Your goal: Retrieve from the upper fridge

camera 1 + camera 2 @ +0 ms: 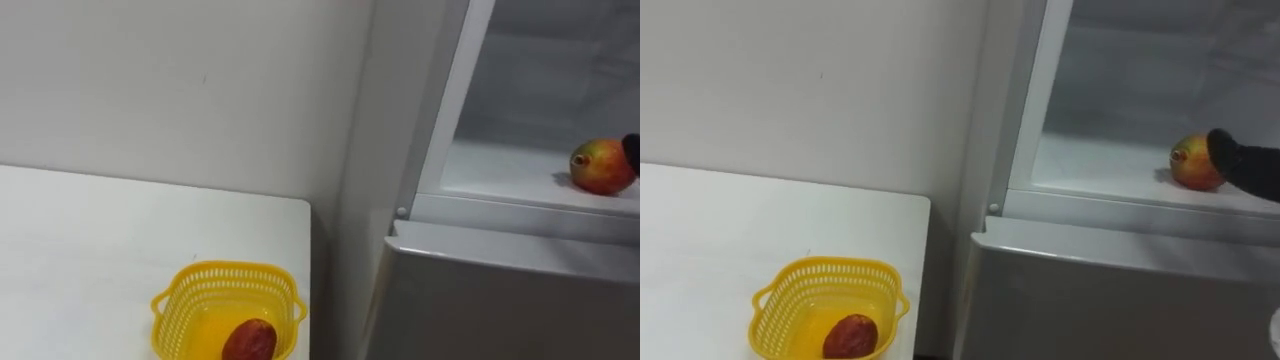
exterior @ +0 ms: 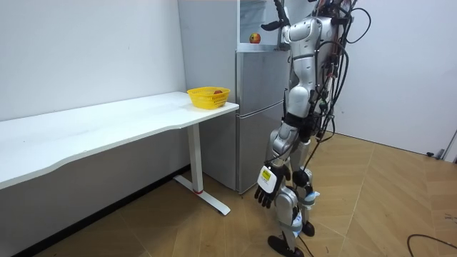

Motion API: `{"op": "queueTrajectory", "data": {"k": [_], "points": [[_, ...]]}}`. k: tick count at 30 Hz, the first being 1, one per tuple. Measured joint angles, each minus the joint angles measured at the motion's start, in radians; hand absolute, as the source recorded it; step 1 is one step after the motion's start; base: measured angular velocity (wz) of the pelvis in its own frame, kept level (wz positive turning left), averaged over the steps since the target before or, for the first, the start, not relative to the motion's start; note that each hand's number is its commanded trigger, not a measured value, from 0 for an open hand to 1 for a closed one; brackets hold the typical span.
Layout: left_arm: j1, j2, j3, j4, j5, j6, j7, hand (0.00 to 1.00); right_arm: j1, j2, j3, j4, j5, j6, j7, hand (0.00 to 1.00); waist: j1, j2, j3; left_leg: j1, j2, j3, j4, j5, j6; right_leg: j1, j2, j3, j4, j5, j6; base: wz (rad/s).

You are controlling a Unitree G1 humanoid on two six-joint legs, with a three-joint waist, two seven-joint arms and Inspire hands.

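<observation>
Left eye: one yellow basket (image 1: 228, 267) on the white table (image 1: 90, 250), one dark red fruit (image 1: 250, 342) inside. One red-yellow fruit (image 1: 600, 166) up on the upper fridge shelf (image 1: 500, 182). Right eye: one right hand (image 1: 1252, 168) touching that fruit, grip impossible to tell. Room: standing at the fridge (image 2: 257, 107), left hand (image 2: 268, 189) dangling by the leg, fingers loose.

We've got the white table (image 1: 100, 230) carrying a yellow basket (image 1: 188, 284) near its fridge-side edge, and up on the fridge shelf (image 1: 500, 176) sits a red-green fruit (image 1: 602, 166).
</observation>
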Motion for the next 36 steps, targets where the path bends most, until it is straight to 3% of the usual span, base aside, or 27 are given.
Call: {"op": "queueTrajectory", "data": {"k": [3, 11, 14, 30, 36], "points": [[0.001, 0.001, 0.0, 0.0, 0.0, 0.005, 0.016, 0.0, -0.001, -0.017, 0.0, 0.005, 0.014, 0.015, 0.005, 0.0, 0.005, -0.002, 0.0018, 0.0, 0.0, -0.001, 0.0, 0.0, 0.0, 0.001, -0.001, -0.001, 0.0, 0.0, 0.0, 0.01], [0.002, 0.005, 0.013, 0.0, 0.009, 0.03, 0.023, 0.0, -0.016, -0.017, 0.003, 0.078, 0.073, 0.041, 0.072, 0.0, 0.007, 0.0, 0.0055, -0.001, -0.001, -0.021, 0.002, 0.0, 0.0, 0.008, -0.003, -0.023, 0.001, 0.0, 0.0, 0.07], [0.003, 0.005, 0.016, 0.0, 0.008, 0.038, 0.023, 0.0, -0.037, -0.017, 0.007, 0.128, 0.117, 0.072, 0.107, 0.0, 0.008, 0.002, 0.0067, -0.001, -0.001, -0.021, 0.002, 0.0, 0.0, 0.008, -0.003, -0.023, 0.0, 0.0, 0.0, 0.0], [0.009, 0.009, 0.028, -0.038, 0.008, 0.075, 0.01, 0.0, -0.064, -0.018, 0.036, 0.29, 0.287, 0.126, 0.235, 0.0, 0.034, -0.012, 0.0009, -0.007, -0.003, -0.029, 0.016, 0.0, 0.0, 0.009, -0.006, -0.029, 0.0, 0.0, 0.0, 0.01], [0.042, 0.009, 0.034, -0.068, 0.008, 0.084, -0.013, 0.0, -0.079, -0.018, 0.047, 0.317, 0.398, 0.139, 0.256, 0.0, 0.033, -0.012, 0.0004, -0.01, -0.014, -0.046, 0.016, 0.0, 0.0, 0.015, -0.015, -0.044, 0.0, -0.005, 0.0, 0.06]]}}
